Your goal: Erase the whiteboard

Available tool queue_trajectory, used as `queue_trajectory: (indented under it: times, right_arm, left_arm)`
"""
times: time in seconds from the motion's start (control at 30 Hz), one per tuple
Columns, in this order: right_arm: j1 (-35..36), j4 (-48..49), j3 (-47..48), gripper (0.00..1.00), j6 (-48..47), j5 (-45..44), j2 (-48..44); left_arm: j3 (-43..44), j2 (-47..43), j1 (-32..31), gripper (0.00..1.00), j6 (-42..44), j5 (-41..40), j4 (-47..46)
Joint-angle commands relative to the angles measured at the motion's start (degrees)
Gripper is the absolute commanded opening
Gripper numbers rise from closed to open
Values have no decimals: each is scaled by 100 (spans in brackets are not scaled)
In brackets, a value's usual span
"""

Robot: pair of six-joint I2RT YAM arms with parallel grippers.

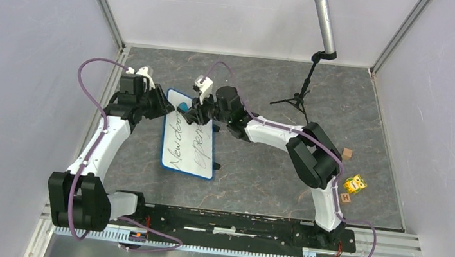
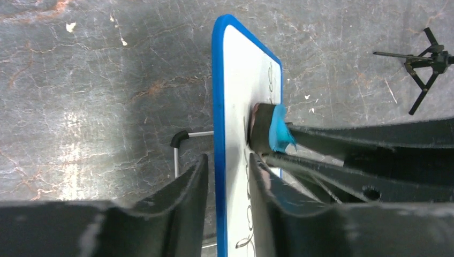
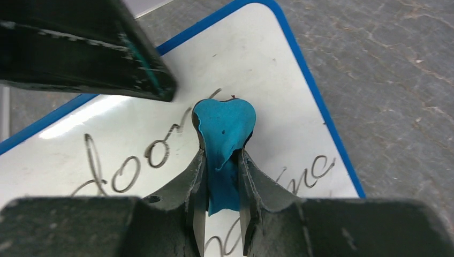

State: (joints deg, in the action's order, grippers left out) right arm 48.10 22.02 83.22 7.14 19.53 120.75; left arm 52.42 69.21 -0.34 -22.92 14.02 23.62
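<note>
Progress: barely begun, writing (image 3: pixel 155 155) unerased | right pincer (image 3: pixel 221 158) clamps eraser (image 3: pixel 222 126) against whiteboard (image 1: pixel 190 153) | left pincer (image 2: pixel 228 163) astride rim (image 2: pixel 218 107), grip unclear

Bright, even light; soft shadows.

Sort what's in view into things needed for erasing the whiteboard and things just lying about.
For the job:
- whiteboard, black handwriting on it
- blue eraser, against the board's face
- right gripper, shut on the eraser
- left gripper, fingers either side of the board's edge

Lying about:
- microphone stand
- brown wooden block
- lettered block
- yellow toy cube
</note>
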Motion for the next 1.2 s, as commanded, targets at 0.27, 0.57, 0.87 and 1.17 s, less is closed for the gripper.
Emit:
queue_trajectory:
  times: [0.27, 0.57, 0.87, 1.17]
  right_arm:
    - [-246, -80, -114, 5, 846, 185, -308]
    - [-256, -258, 423, 5, 871, 519, 69]
    - [-222, -946, 1443, 6, 512, 756, 766]
    - [146, -1580, 1488, 6, -356, 636, 522]
  left_arm:
    - [241, -229, 510, 89, -992, -74, -228]
    - [737, 950, 643, 61, -1240, 614, -797]
    - [501, 1043, 634, 33, -775, 630, -1066]
    - [471, 1222, 615, 14, -822, 1086, -1368]
